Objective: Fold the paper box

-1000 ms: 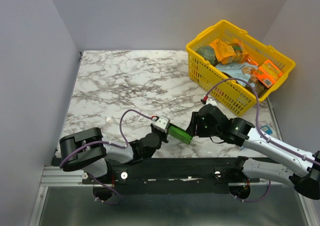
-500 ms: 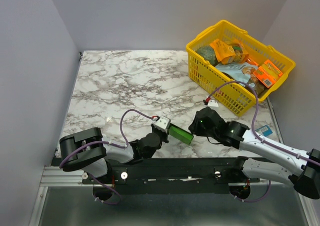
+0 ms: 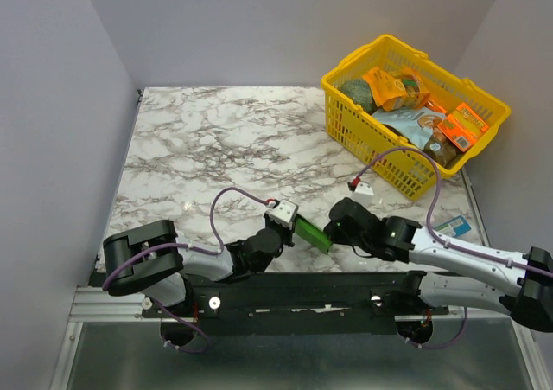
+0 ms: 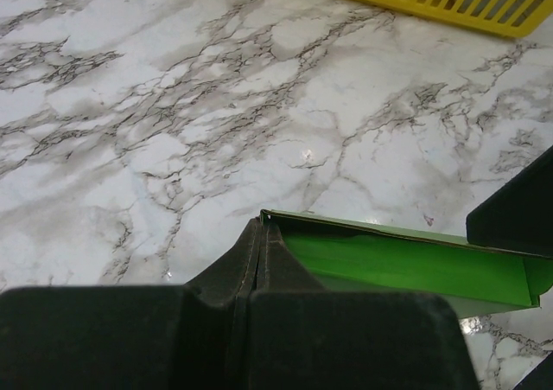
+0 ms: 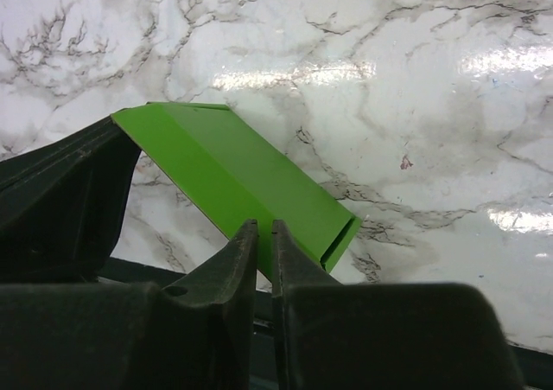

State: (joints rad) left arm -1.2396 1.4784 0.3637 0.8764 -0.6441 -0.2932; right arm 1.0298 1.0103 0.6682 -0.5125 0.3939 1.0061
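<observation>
Box [image 3: 312, 233], top view: well short of the basket [image 3: 371, 139], toward the arm bases, spanned by both grippers. Left wrist view: left gripper [image 4: 262, 226] clenched on one corner. Right wrist view: right gripper [image 5: 259, 227] pinches the opposite edge; looks like mid-fold, so next probably needs a gentle counter-pull along a crease.

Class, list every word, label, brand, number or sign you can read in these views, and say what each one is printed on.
Nothing here can be read.
On the orange pack in the yellow basket: print too small to read.
On the blue-and-white pack near the right edge: print blurred.
On the white tag on a cable: too small to tell.
On the paper box: plain green, no print visible.
</observation>
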